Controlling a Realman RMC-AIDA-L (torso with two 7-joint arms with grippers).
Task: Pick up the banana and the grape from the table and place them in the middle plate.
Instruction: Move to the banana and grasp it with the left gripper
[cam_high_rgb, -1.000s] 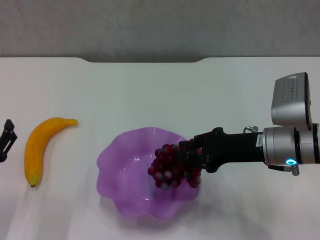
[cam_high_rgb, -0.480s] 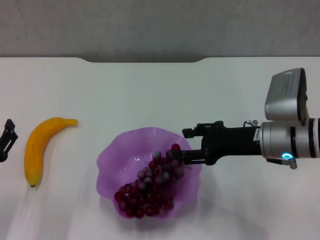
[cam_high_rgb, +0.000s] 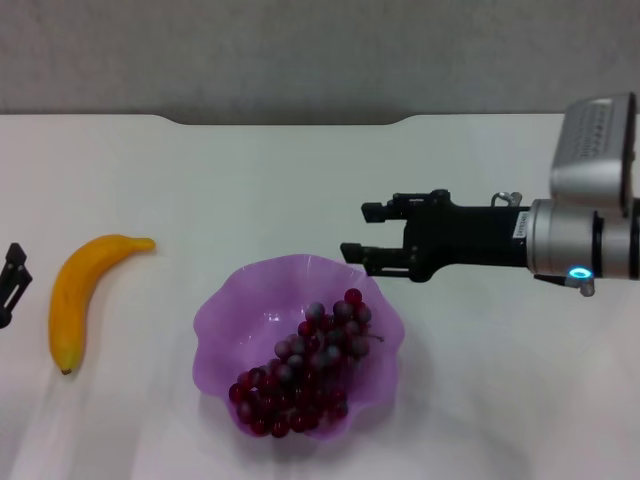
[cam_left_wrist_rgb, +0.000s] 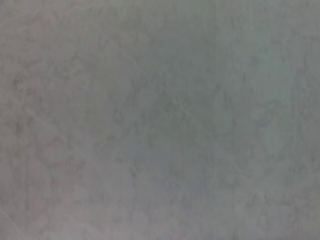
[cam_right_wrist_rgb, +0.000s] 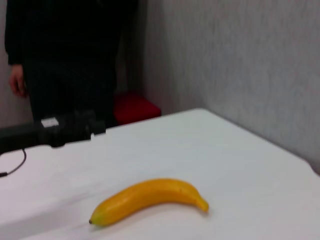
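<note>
Right gripper (cam_high_rgb: 357, 230) (black, spread) above scalloped plate (cam_high_rgb: 222, 322) holding knobbly grapes (cam_high_rgb: 298, 375).

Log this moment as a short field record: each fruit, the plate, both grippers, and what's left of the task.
grape: lying inside the middle plate
banana: on the table, on the robot's left of the plate, apart from it
right gripper: open, empty, above the plate's far rim
left gripper: at the table's left edge, beside the banana, idle
remaining: banana not yet in the plate
</note>
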